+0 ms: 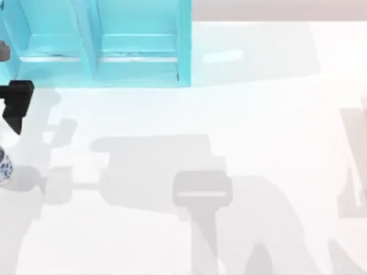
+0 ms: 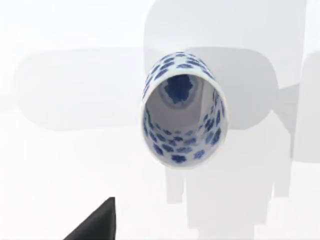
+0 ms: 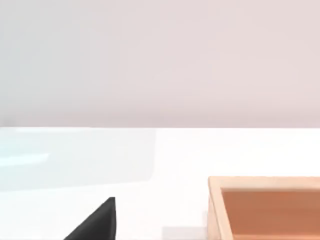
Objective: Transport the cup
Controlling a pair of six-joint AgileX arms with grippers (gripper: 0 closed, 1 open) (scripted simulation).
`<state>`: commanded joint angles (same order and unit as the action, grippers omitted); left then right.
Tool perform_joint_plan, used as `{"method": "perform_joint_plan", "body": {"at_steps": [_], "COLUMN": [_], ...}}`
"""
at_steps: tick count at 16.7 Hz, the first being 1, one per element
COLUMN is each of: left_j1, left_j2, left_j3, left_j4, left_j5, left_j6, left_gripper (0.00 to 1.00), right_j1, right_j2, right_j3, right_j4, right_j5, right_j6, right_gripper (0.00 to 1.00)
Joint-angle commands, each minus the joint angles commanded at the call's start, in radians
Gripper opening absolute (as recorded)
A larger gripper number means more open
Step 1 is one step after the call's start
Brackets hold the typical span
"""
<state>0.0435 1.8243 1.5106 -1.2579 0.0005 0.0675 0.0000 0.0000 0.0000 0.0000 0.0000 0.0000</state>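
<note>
- I am working over a plain white table (image 1: 269,86) under bright light, with soft grey shadows of both arms lying across it.
- A turquoise shelf (image 1: 137,51) stands at the table's far edge toward the far left corner, its open compartments facing the near edge.
- The cup (image 1: 4,166), white with a blue painted pattern, sits at the table's left edge, about midway between far and near edges and well clear of the shelf.
- In the left wrist view the cup (image 2: 182,110) stands upright on the bare table, its open mouth toward the camera and a blue flower on its inner bottom.
- My left gripper (image 1: 17,103) hangs at the left edge, between shelf and cup, apart from the cup. One dark fingertip shows in its wrist view; I cannot tell whether the jaws are spread or closed, but nothing touches the cup.
- My right arm stays at the table's right side. Its wrist view looks across the table at a wooden tray (image 3: 265,207). I cannot tell how its fingers stand.
- My judgement: the task is at its start. The cup is not yet gripped or lifted, so approach, grasp, carry and release are all left.
</note>
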Motion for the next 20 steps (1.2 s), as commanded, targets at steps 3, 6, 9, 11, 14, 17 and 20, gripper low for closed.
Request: {"method": "perform_joint_plan", "body": {"at_steps": [3, 6, 9, 11, 14, 17, 20], "left_j1": [0.0, -0.004, -0.001, 0.0, 0.002, 0.003, 0.003], "left_j2": [0.0, 0.001, 0.027, 0.053, 0.087, 0.099, 0.099], "left_j3": [0.0, -0.018, -0.093, -0.162, -0.252, -0.281, -0.281], "left_j4": [0.0, 0.018, 0.118, 0.22, 0.345, 0.38, 0.38], "left_j5": [0.0, 0.0, 0.0, 0.0, 0.0, 0.0, 0.0], "left_j6": [0.0, -0.001, -0.001, 0.001, 0.004, 0.005, 0.005], "left_gripper": [1.0, 1.0, 1.0, 1.0, 1.0, 1.0, 1.0], "right_j1": [0.0, 0.0, 0.0, 0.0, 0.0, 0.0, 0.0], "right_j2": [0.0, 0.0, 0.0, 0.0, 0.0, 0.0, 0.0], "right_j3": [0.0, 0.0, 0.0, 0.0, 0.0, 0.0, 0.0], "right_j4": [0.0, 0.0, 0.0, 0.0, 0.0, 0.0, 0.0], "right_j5": [0.0, 0.0, 0.0, 0.0, 0.0, 0.0, 0.0], "right_j6": [0.0, 0.0, 0.0, 0.0, 0.0, 0.0, 0.0], "right_gripper": [1.0, 1.0, 1.0, 1.0, 1.0, 1.0, 1.0]}}
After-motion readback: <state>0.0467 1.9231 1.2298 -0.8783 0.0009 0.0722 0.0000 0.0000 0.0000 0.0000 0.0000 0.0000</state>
